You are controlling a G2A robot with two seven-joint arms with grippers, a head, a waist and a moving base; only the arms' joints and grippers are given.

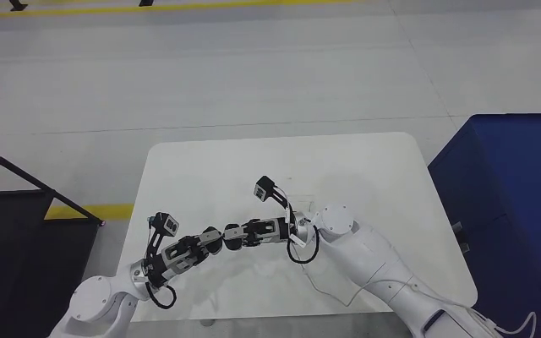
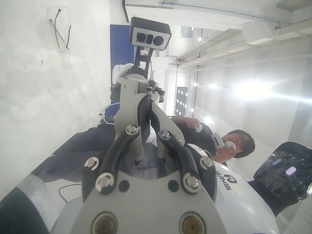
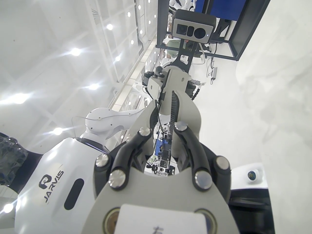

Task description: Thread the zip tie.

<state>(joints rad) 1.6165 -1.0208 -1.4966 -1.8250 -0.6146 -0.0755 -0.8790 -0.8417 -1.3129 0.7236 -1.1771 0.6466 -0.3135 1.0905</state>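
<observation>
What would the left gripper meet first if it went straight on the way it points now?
The right gripper, facing it tip to tip; the left gripper seems almost touching it already, though depth is unclear.

Contents of the left claw point(image 1: 223, 239) and right claw point(image 1: 238, 235), tip to tip, too small from above.

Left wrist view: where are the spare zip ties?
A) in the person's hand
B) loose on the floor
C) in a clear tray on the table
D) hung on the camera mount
C: the black zip ties lie crossed inside a clear tray that sits on the white table.
</observation>
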